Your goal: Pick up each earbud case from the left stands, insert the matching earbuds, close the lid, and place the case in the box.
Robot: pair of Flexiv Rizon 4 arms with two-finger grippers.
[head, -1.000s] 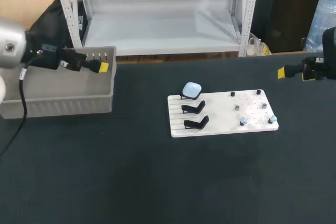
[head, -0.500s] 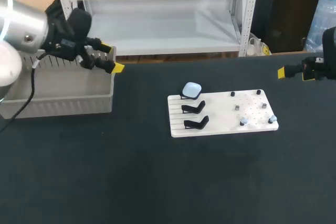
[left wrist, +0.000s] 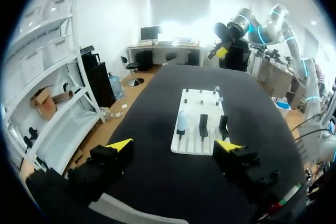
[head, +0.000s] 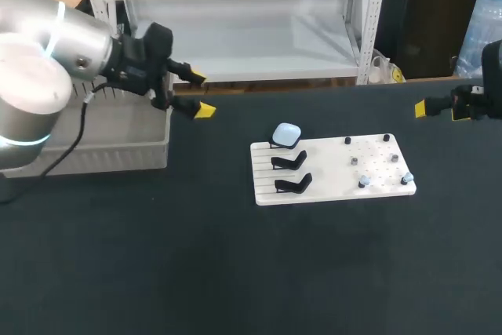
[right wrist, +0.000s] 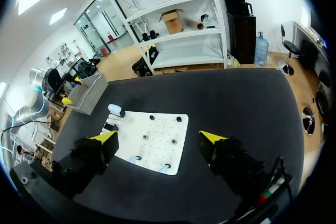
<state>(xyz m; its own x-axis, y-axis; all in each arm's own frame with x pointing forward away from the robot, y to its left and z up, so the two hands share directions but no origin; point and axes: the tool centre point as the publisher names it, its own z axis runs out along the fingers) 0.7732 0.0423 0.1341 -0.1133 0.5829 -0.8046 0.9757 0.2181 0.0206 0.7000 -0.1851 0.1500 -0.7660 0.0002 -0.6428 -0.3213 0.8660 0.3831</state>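
A black table [head: 235, 272] fills the head view. At centre-right lies a white board [head: 329, 172]. The pale blue earbud case [head: 286, 133] sits on the rearmost of three black stands [head: 292, 184] at the board's left, and two small earbuds [head: 365, 183] sit near its lower right edge. A grey box [head: 102, 154] stands at the left. Just right of it hangs the left gripper [head: 201, 94], fingers wide apart and empty. Only the right wrist view shows the right gripper [right wrist: 158, 137] whole, spread wide and holding nothing.
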